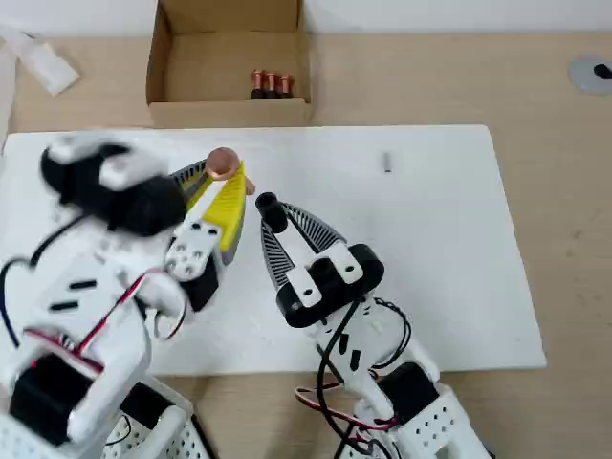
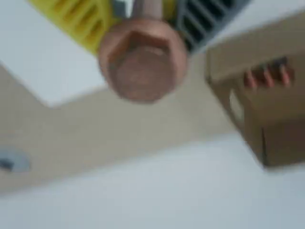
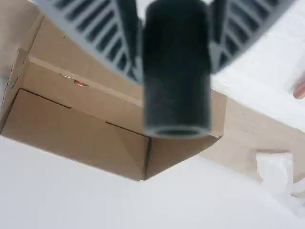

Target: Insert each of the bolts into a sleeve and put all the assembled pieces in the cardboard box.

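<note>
Holding a copper-coloured hex-head bolt [image 1: 223,163]: left gripper [image 1: 222,174] is clamped on it. Right gripper [image 1: 269,212] is closed around a black cylindrical sleeve [image 1: 266,203]. Bolt and sleeve sit near each other, not touching, above the white sheet [image 1: 430,268]. Brown cardboard box [image 1: 158,72] stands just beyond the sheet's far edge, with three assembled pieces [image 1: 271,84] inside it.

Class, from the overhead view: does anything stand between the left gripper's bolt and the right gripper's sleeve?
Nothing visible does. An open gap above the white mat separates the bolt in the left gripper from the sleeve in the right gripper.
</note>
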